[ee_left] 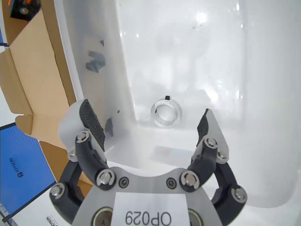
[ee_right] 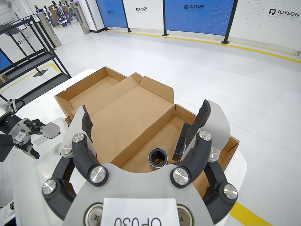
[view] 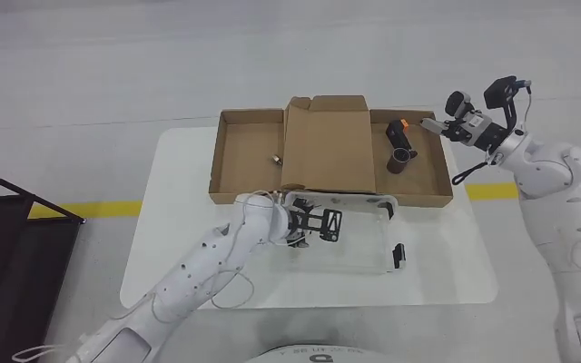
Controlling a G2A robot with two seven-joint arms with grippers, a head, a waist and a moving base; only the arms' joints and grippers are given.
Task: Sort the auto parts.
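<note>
left tool over ring in bin, right tool over box

the left tool [ee_left: 147, 113] sits inside the clear bin [view: 363, 250] on the counter [view: 454, 272]. its jaws are spread just above a silver ring [ee_left: 166, 115] lying on the bin floor. the right tool [ee_right: 145, 108], also spread and empty, hangs over the right compartment of the cardboard box [view: 327, 145]. there a black cylinder [ee_right: 157, 158] stands beside a black-and-orange part [view: 397, 132]. a small metal piece [view: 275, 160] lies in the left compartment.

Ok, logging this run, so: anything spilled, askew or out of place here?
Nothing stands out: the metal ring rests on the floor of the clear bin, and the black cylinder sits inside the cardboard box.
</note>
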